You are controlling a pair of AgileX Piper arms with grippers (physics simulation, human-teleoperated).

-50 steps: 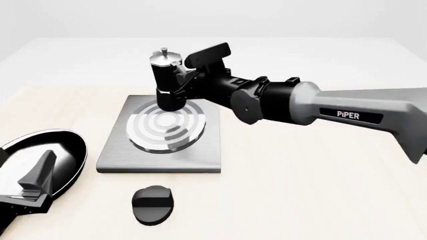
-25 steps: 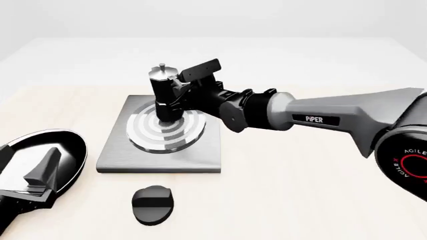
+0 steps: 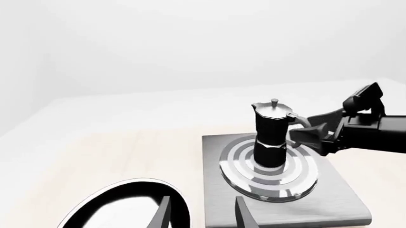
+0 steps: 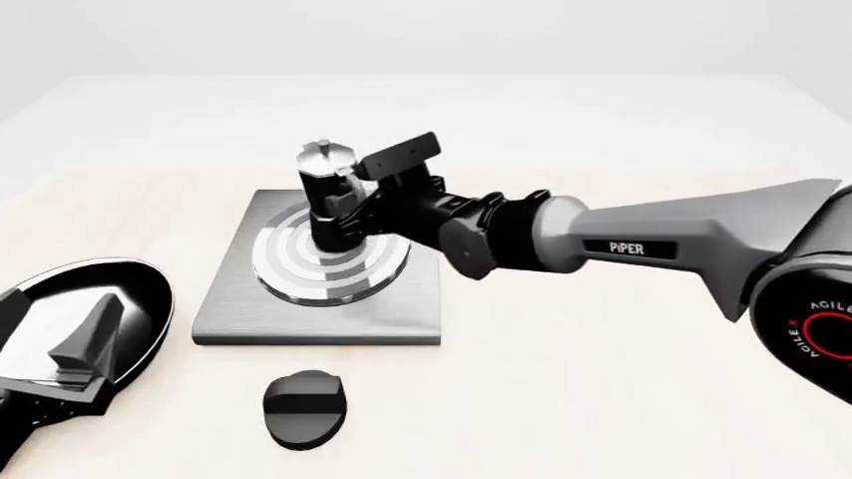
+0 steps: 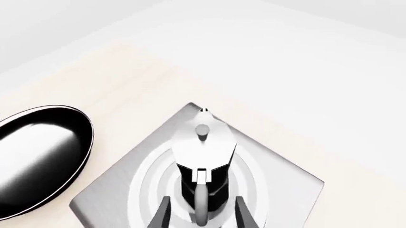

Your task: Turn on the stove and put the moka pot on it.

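moka pot (image 4: pixel 327 196) judged rigid, top-heavy | handle (image 5: pixel 200 202) straddled by right end effector (image 5: pixel 199 213), grip unclear | left end effector (image 3: pixel 201 214) open

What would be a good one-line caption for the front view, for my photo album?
The right hand sets the moka pot on the stove burner; frying pan at left.

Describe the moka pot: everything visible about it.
The moka pot is small, faceted, glossy black with a silver lid topped by a small knob, narrow at the waist, with a curved handle. It stands upright on the ringed burner of the stove. Its handle sits between the fingers of the right claw; whether they grip it cannot be told.
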